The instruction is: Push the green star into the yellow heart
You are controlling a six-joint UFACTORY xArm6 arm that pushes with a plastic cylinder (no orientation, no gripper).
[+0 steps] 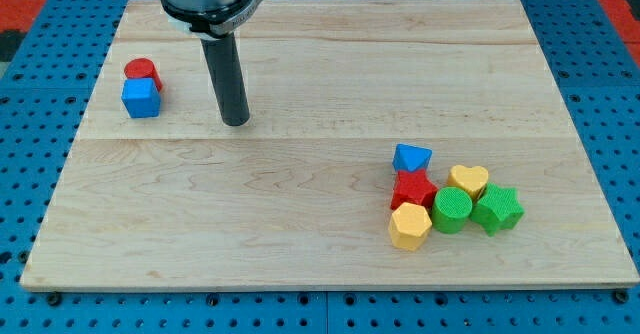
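The green star (497, 209) lies near the board's lower right, touching the lower right side of the yellow heart (468, 180). A green cylinder (452, 211) sits just left of the star, below the heart. My tip (236, 123) rests on the board in the upper left part, far to the left of and above this cluster. It touches no block.
A red star (413, 189), a blue triangle-like block (411, 158) and a yellow hexagon (409, 226) crowd the cluster's left side. A red cylinder (142, 72) and a blue cube (141, 98) sit at the upper left, left of my tip. The wooden board (300, 224) has edges all around.
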